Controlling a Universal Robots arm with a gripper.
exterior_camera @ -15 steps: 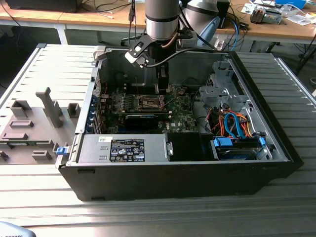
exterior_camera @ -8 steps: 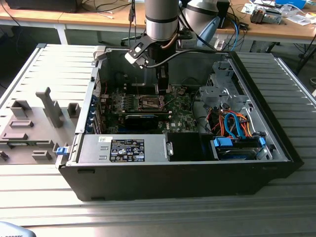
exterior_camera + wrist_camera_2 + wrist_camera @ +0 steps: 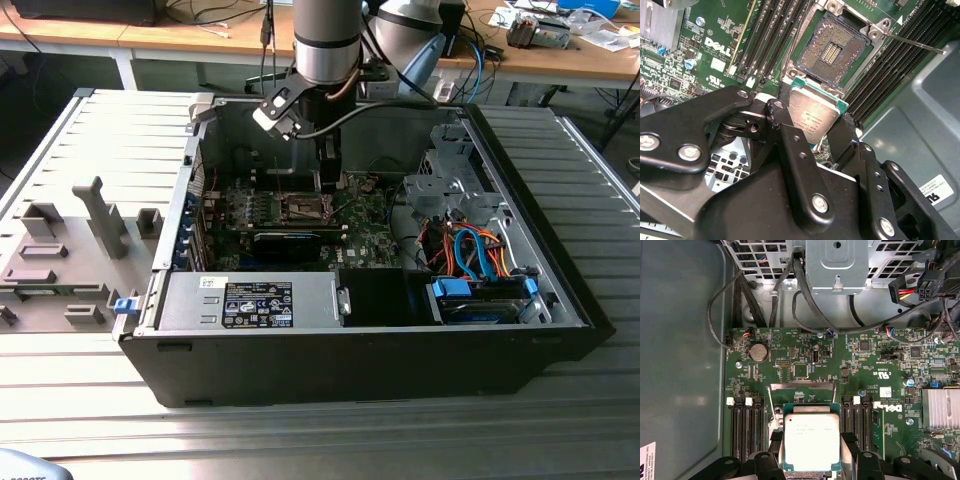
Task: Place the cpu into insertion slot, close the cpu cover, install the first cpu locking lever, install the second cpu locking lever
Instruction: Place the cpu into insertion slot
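The gripper (image 3: 810,119) grips the cpu (image 3: 815,112) by two opposite edges in its black jaws, which are part open around the chip. It is a flat square with a silvery-grey metal top, faint print and a thin green border, seen in both wrist views (image 3: 811,440). The chip is above the green motherboard (image 3: 805,352) and not seated. Just beyond the jaws, the insertion slot (image 3: 832,47) lies open, a dark contact grid inside a shiny metal rim. A thin metal lever (image 3: 915,44) juts free from its corner. The cpu cover (image 3: 801,386) is raised just past the chip. Black memory slots (image 3: 747,427) flank the jaws. The open computer case (image 3: 350,370) rests on a slatted counter (image 3: 300,430).
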